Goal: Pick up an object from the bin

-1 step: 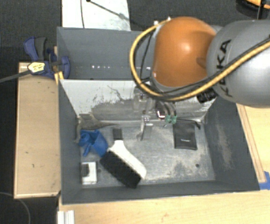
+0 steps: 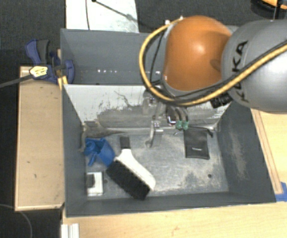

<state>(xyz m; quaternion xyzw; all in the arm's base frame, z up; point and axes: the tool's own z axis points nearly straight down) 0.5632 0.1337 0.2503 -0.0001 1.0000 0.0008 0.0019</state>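
Can't make out spread or closed on the gripper [image 2: 154, 133] hanging between dark block [image 2: 124, 142] and black pad [image 2: 196, 145] under KUKA-lettered arm [image 2: 262, 68].

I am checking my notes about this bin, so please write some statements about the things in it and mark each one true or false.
1. The blue crumpled thing lies in the left part of the bin. True.
2. The black and white brush leans on the bin's back wall. False: it lies near the front, just right of the blue crumpled thing.
3. The end effector holds the brush. False: the brush lies on the bin's floor, apart from it.
4. A flat black square lies to the right of the end effector. True.
5. A small white box sits in the front left corner. True.
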